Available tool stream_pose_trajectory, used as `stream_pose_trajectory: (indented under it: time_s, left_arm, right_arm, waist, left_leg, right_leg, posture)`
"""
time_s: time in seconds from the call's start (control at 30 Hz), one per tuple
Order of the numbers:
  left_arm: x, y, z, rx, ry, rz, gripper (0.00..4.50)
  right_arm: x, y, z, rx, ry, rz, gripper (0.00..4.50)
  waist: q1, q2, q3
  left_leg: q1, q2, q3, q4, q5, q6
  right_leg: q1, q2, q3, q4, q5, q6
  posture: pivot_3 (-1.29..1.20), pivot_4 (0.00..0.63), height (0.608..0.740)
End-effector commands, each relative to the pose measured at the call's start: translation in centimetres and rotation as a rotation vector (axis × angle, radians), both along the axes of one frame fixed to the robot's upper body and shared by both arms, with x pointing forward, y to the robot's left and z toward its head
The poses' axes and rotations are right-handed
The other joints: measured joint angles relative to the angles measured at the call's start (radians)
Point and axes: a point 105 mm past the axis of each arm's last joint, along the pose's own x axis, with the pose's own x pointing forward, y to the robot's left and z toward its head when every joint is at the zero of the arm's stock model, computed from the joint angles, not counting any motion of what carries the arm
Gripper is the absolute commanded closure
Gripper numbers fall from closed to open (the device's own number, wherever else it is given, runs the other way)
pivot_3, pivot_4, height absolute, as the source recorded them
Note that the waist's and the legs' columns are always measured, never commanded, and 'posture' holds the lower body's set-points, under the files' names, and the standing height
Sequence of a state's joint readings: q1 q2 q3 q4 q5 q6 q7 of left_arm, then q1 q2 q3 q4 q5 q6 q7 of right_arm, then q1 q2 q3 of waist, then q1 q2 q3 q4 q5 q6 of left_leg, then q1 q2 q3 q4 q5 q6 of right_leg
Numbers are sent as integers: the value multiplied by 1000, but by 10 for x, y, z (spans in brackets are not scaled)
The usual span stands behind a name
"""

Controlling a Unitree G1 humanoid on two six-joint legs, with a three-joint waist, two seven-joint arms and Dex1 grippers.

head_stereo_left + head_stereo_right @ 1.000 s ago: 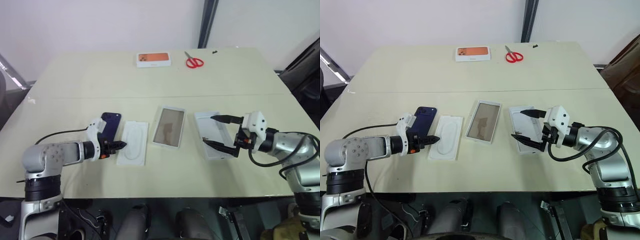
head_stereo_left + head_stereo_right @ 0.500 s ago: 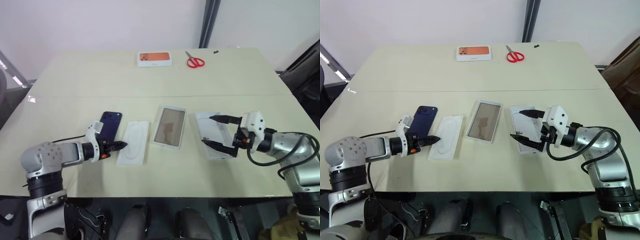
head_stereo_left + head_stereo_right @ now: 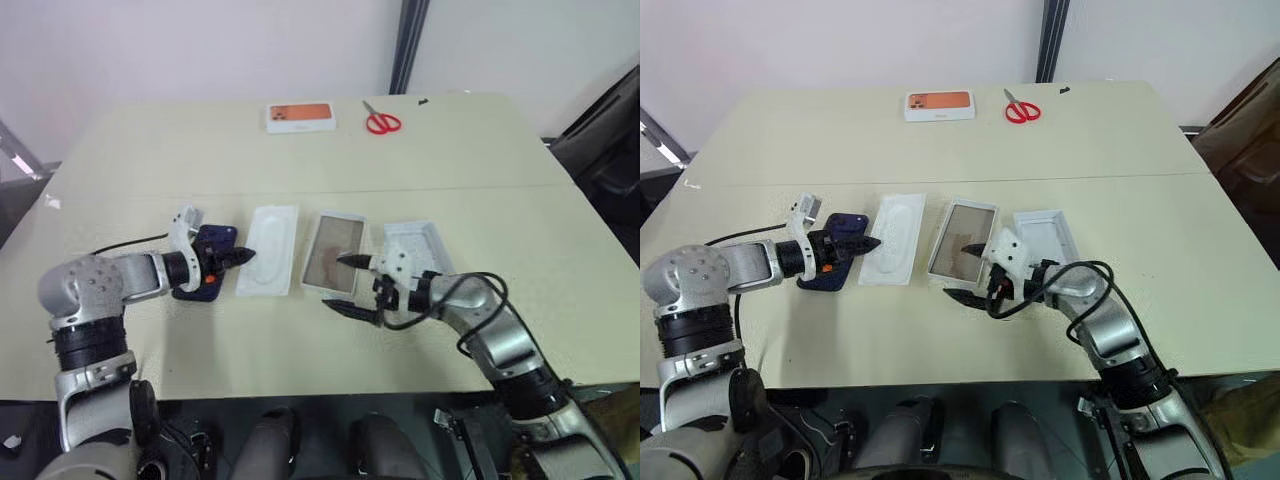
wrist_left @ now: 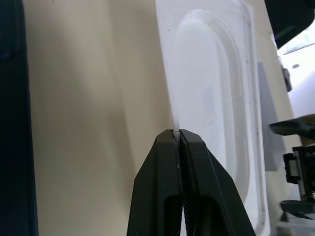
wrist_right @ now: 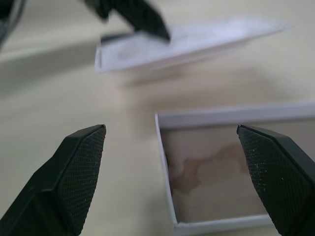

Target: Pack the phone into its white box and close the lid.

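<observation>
The dark navy phone point(image 3: 207, 272) lies flat on the table at the left, partly under my left wrist. My left gripper point(image 3: 248, 256) is shut on the left edge of the flat white insert point(image 3: 271, 262), which looks slightly raised on that side. To the insert's right lies the white box point(image 3: 335, 252), a shallow tray with a brownish floor. The lid point(image 3: 414, 244) lies open side up just to the right of the box. My right gripper point(image 3: 342, 282) stands wide open at the near end of the white box point(image 5: 165, 162), holding nothing.
A white box with an orange top point(image 3: 300, 116) and red scissors point(image 3: 381, 122) lie at the table's far edge. A black cable point(image 3: 130, 243) runs along my left arm. Bare tabletop spreads in front of the row and out to the right.
The camera has shifted. My right gripper swung left from over the lid to the near end of the white box. My left gripper, shut at the insert's edge, rose a little.
</observation>
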State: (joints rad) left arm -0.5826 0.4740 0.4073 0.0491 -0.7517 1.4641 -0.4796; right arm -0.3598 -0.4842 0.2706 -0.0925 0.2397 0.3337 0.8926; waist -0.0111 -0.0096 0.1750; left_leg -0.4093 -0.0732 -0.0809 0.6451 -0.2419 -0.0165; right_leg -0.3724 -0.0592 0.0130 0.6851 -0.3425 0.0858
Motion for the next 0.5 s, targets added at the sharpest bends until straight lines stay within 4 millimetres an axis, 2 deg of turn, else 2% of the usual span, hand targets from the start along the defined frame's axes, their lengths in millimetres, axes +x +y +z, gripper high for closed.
stream_pose_trajectory:
  time_s: [0.03,0.1,0.2,0.43,0.47,0.5]
  left_arm:
    - [7,6,15,37,-99,17,4490]
    - [7,6,17,43,-117,12,4490]
    - [6,7,17,26,-118,15,4500]
    - [4,8,16,0,-114,26,4500]
    - [4,8,16,-2,-112,26,4500]
    - [5,8,16,-4,-112,27,4500]
  right_arm:
    - [10,7,-5,-53,11,-4,0]
    - [13,8,-8,-69,19,-1,0]
    - [10,9,-9,-67,51,29,812]
    - [5,15,-11,-101,38,97,4221]
    - [4,16,-11,-102,33,104,4450]
    - [3,17,-11,-109,27,113,4450]
  waist:
    - [-1,0,0]
    - [-2,0,0]
    - [-2,0,0]
    - [-2,0,0]
    - [-2,0,0]
    - [-2,0,0]
  left_leg:
    - [0,0,0,0,0,0]
    - [0,0,0,-1,0,0]
    - [0,0,0,-1,0,0]
    - [0,0,0,-1,-2,3]
    - [0,0,0,-1,-2,3]
    - [0,0,0,-1,-1,3]
  right_leg:
    - [0,0,0,0,0,0]
    - [0,0,0,0,0,0]
    - [0,0,0,0,0,0]
    - [0,0,0,0,0,0]
    - [0,0,0,0,0,0]
    - [0,0,0,0,0,0]
  posture:
    - [0,150,740]
    - [0,150,740]
    - [0,150,740]
    - [0,150,740]
    - [0,150,740]
    - [0,150,740]
